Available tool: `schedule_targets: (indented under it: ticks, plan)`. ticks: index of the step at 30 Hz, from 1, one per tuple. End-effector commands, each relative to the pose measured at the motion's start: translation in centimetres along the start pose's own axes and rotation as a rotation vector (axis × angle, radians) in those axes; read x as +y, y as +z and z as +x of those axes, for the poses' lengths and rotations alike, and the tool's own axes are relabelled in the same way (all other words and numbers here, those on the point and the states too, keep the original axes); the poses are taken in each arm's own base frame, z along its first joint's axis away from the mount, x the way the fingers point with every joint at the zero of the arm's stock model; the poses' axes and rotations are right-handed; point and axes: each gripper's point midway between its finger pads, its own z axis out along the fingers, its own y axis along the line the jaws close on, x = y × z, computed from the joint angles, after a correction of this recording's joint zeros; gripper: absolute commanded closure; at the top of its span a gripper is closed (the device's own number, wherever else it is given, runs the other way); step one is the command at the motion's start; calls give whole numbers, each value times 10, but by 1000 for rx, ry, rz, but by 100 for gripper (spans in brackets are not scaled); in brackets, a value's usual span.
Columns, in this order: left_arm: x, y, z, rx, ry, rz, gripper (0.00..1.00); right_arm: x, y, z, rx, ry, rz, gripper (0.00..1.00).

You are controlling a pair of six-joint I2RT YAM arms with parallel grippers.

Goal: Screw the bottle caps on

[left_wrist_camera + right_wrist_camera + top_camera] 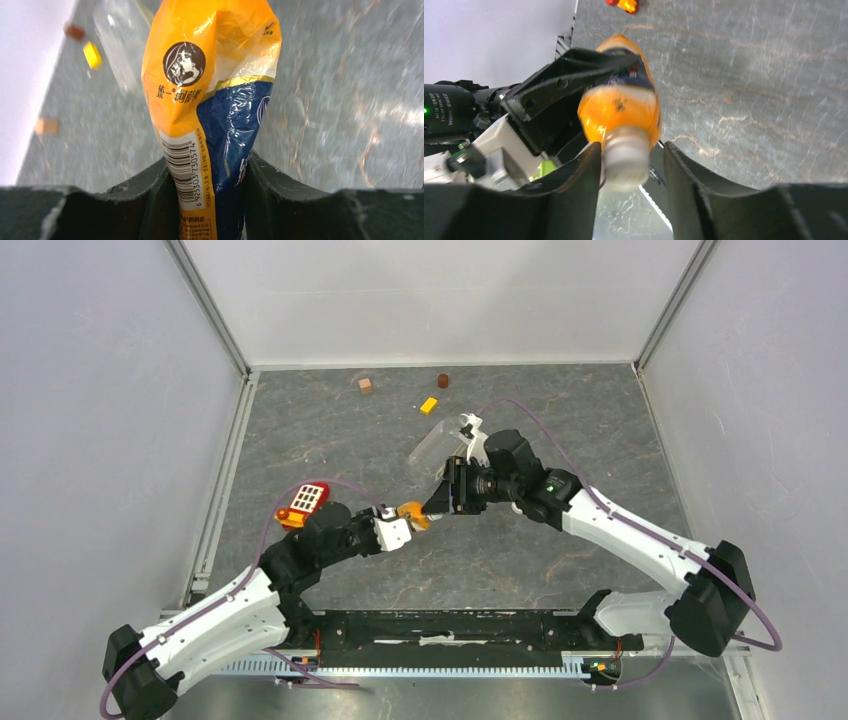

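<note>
Grip by left gripper (207, 161) on orange bottle (200, 75), left arm (235, 610) stretched far-right; right arm (630, 535) bent left, right gripper (632, 151) slightly parted around white cap (624, 162).

The top camera sits high behind the left arm (230, 615) and right arm (640, 540), looking down and forward from far off over the whole counter (560, 420) to the back wall (440, 300). The left wrist camera looks out along its own jaws, very close on the orange bottle (210, 100), with the counter beyond. The right wrist camera faces back the opposite way, close on the same bottle's neck end, and all three views share that bottle.
</note>
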Motion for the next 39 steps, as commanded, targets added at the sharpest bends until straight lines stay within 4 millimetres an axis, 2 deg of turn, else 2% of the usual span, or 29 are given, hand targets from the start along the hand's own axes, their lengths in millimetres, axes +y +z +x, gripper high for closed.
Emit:
schedule_targets:
  ticks: [1,5,10,14,19,24,30,39]
  plan:
    - [17,-7,-79,-301,35,-41,98,18,-18,-30,-159,-145,-69,42]
    - [2,-3,-58,-220,-8,18,98,23,-39,-41,-220,-337,-102,33]
    - [-16,1,-39,-122,-49,113,98,39,-64,-47,-277,-621,-156,23]
    - [-27,0,-40,-97,-71,206,98,57,-82,-28,-288,-878,-289,24]
    - [-39,-1,-45,-104,-145,329,98,58,-104,-9,-371,-1264,-363,29]
    - [-47,-4,-64,-165,-208,450,98,36,-109,17,-414,-1669,-376,33]
    - [-45,-6,-81,-214,-199,485,98,21,-103,29,-307,-1855,-390,35]
    - [-45,-4,-83,-188,-160,532,97,29,-99,21,-253,-1945,-431,37]
